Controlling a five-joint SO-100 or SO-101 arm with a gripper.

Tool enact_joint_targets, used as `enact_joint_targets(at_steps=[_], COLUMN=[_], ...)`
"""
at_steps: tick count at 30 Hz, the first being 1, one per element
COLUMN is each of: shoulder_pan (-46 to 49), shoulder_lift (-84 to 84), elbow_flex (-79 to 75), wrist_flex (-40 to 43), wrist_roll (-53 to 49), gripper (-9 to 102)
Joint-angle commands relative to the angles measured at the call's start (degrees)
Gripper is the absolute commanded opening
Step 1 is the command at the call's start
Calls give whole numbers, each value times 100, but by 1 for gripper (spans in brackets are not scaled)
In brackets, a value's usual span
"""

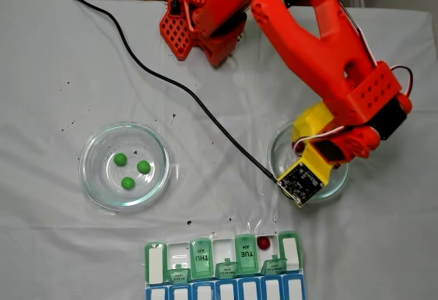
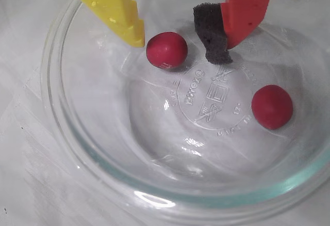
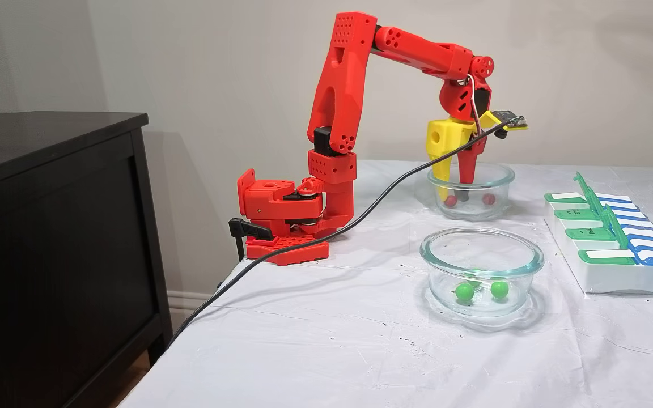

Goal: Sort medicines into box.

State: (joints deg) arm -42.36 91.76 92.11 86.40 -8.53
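1. The hand [image 2: 183,43] hangs inside a clear glass dish [image 2: 67,133], its yellow finger [image 2: 116,9] and red finger [image 2: 247,4] set moderately apart and holding nothing; a dark foam pad [image 2: 212,35] lines the red finger.
2. One red ball [image 2: 166,49] lies between the fingers, just beside the yellow tip. A second red ball [image 2: 271,107] rests apart from it, nearer the dish wall.
3. A third red ball [image 1: 263,243] sits in an open compartment of the pill box [image 1: 156,262], which lies on the cloth-covered surface [image 1: 55,74].
4. Three green balls [image 1: 130,170] lie in the other glass dish [image 1: 92,180], well apart from the hand.
5. Handling, judged: the balls look hard, smooth, very light and free to roll on slick glass, so a slanted squeeze may flick one aside.
6. Hold, judged: close across the ball's widest line, fingers low near the dish floor, the foam pad supplying friction; the glass itself is rigid and brittle, so downward pressure should stay gentle.
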Motion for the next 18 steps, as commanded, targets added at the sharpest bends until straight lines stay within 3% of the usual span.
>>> enact_joint_targets(at_steps=[1,18], shoulder_pan=[35,44], shoulder_lift=[97,-53], elbow_flex=[-431,-9], wrist_flex=[211,44], wrist_roll=[-97,-44], gripper=[20,17])
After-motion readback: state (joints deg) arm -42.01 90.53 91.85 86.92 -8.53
